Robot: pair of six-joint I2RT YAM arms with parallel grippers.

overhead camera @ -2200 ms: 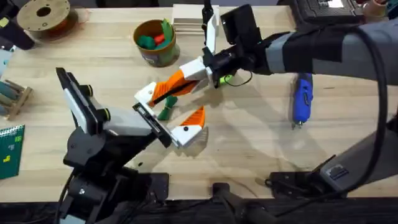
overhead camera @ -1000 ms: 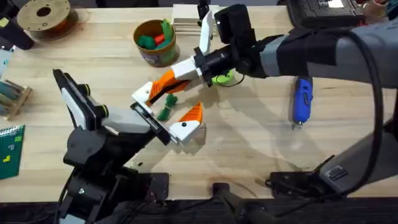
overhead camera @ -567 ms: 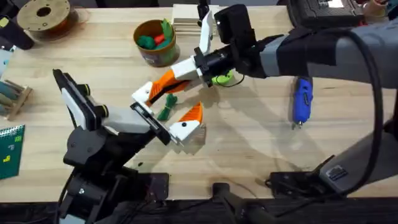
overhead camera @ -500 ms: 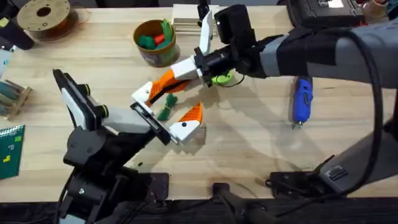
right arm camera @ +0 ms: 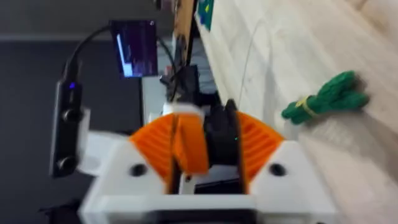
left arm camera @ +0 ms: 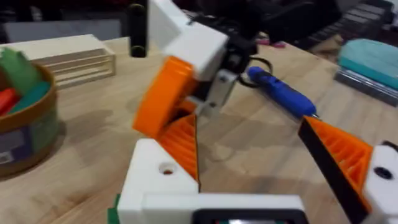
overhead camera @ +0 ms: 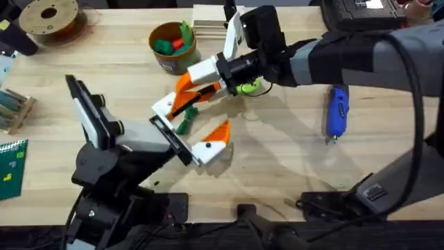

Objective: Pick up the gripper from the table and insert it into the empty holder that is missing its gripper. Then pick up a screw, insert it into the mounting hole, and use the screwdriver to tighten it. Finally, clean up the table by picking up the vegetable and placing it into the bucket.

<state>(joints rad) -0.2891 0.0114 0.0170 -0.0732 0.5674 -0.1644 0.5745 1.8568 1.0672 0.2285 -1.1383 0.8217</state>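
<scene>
Right claw (overhead camera: 191, 87) pinching orange fingertip (left arm camera: 185, 146), now tipped up slightly against white holder (overhead camera: 163, 107). Left claw (overhead camera: 187, 128) spread, nudged a little rightward. Reads as fingertip being worked into holder; seating not confirmed. Vegetable (overhead camera: 186, 121) lies on worktop (overhead camera: 277, 160) directly under the open jaws. Screwdriver (overhead camera: 338, 111) well apart at right. Bucket (overhead camera: 173, 48) behind, toys inside. Both arms crowd the vegetable; cleanup must wait.
</scene>
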